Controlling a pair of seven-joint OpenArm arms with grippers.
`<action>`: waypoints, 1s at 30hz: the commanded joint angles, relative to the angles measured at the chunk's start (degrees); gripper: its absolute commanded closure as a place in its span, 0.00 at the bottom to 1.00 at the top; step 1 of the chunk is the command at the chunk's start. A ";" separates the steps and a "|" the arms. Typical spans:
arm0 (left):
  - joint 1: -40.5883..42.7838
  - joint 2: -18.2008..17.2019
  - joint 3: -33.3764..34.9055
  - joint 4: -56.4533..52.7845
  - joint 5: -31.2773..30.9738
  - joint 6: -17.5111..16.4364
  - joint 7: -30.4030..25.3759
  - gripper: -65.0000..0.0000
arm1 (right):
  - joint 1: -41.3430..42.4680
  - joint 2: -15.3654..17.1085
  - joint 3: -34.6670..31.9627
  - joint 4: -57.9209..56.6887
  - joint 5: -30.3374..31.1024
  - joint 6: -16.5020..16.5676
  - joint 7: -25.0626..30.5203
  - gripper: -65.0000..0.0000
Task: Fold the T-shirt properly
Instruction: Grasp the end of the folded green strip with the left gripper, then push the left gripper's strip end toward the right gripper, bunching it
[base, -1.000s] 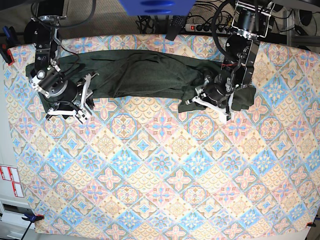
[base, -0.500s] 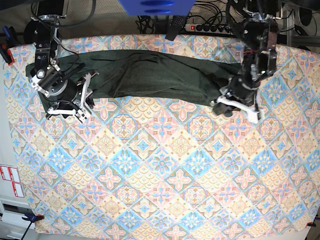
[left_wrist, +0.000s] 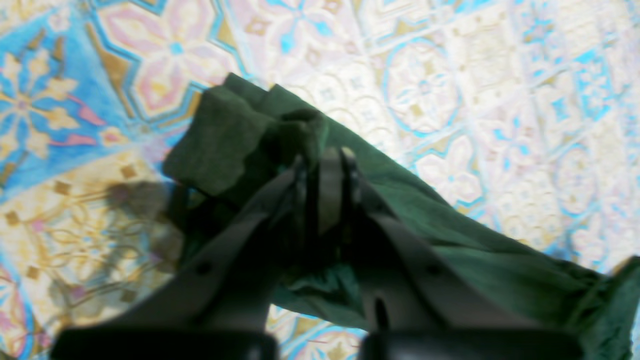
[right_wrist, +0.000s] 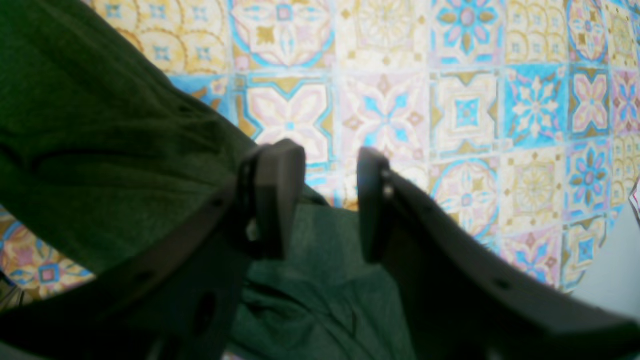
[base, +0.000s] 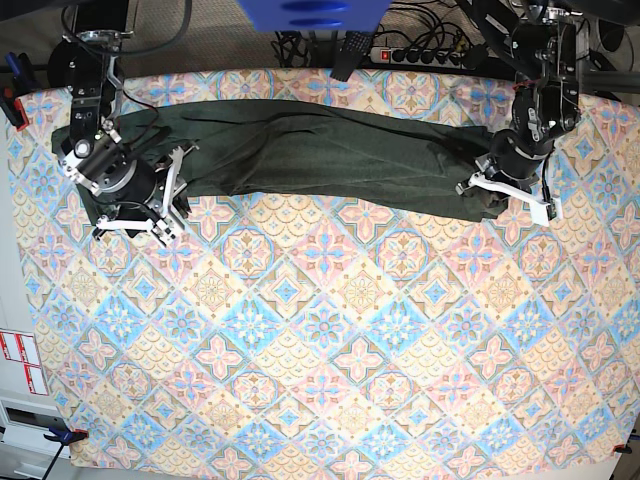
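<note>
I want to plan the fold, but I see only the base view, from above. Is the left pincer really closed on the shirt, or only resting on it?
Observer: The left wrist view shows the left pincer shut on a bunched fold of the T-shirt, with fabric pinched between the fingertips.
Operator: And the right pincer, does it hold something?
Observer: No. In the right wrist view the right pincer is open; the T-shirt lies below it and patterned tablecloth shows through the gap.
Operator: Is the pinched part lifted?
Observer: In the left wrist view the cloth rises from the table toward the pincer, so it seems lifted a little there.
</note>
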 joint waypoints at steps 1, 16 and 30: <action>-0.18 -0.52 -0.24 0.91 0.93 -0.26 -0.77 0.96 | 0.38 0.56 0.20 1.06 0.43 -0.25 0.92 0.68; 2.55 -2.19 -5.78 0.91 1.37 -0.61 4.06 0.38 | 0.38 0.56 0.29 1.06 0.43 -0.25 0.92 0.68; -5.28 -10.10 -4.46 -11.31 -0.12 -19.60 14.26 0.06 | 0.38 0.56 0.29 1.06 0.43 -0.25 0.92 0.68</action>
